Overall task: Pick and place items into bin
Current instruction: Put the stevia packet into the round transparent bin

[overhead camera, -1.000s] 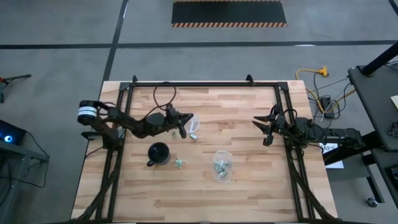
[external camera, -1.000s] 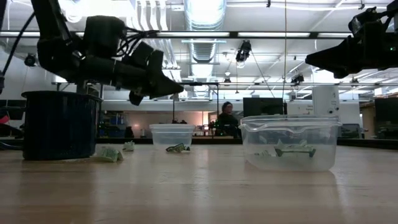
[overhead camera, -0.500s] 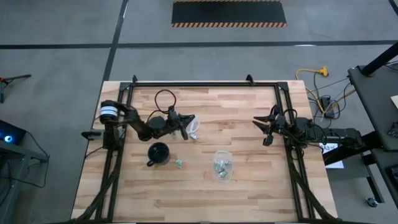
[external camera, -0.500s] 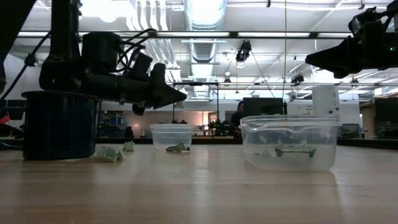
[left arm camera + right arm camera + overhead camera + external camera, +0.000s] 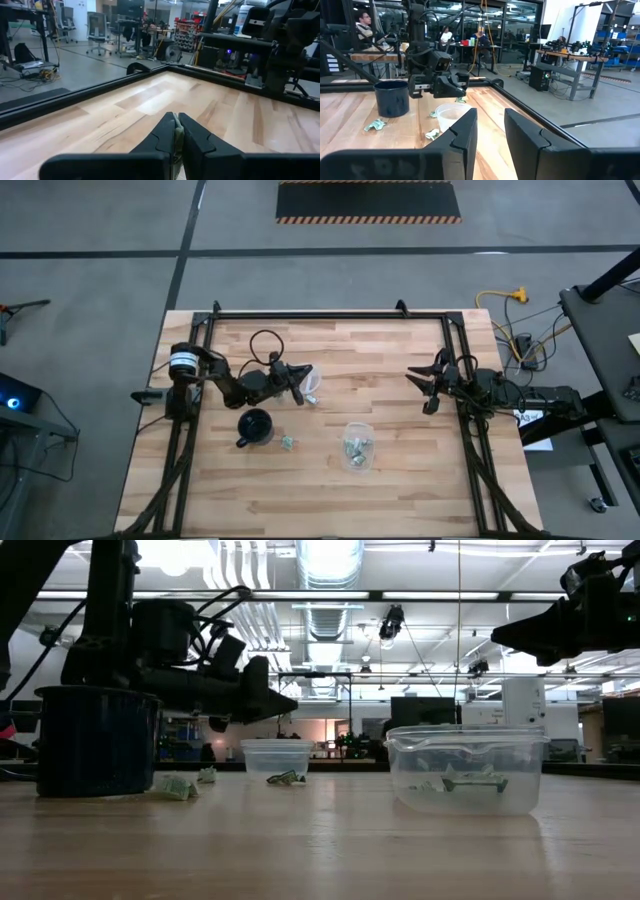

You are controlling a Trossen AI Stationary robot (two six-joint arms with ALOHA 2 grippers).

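Note:
My left gripper (image 5: 297, 383) hangs level above the table, its tips beside the small clear cup (image 5: 313, 383). It is shut on a tiny pale green item (image 5: 176, 134). In the low view the left gripper (image 5: 290, 702) hovers over that cup (image 5: 277, 756). Loose items lie flat on the wood: one (image 5: 288, 442) by the black mug (image 5: 255, 426), others (image 5: 178, 786) (image 5: 287, 778) near the cup. The bigger clear bin (image 5: 357, 446) holds several items (image 5: 470, 781). My right gripper (image 5: 425, 386) waits open near the table's right edge, high above the wood. My left gripper pinches a tiny pale green item (image 5: 176, 131) between its two fingertips (image 5: 165, 127); only a thin sliver of it shows in the slit. The fingers lie about level, pointing toward the table's right. The item is lifted clear of the table.
A black frame rail (image 5: 330, 315) runs along the far edge and down both sides of the table. The mug stands near-left of the left gripper. Bare wood (image 5: 400, 360) lies between the two arms. People sit at desks (image 5: 367, 22) in the room behind.
The left gripper has sunk a little toward the small cup and tipped from slanting down to about level. The rear part of the left arm has swung in from the left edge over the table. The fingers stayed shut.

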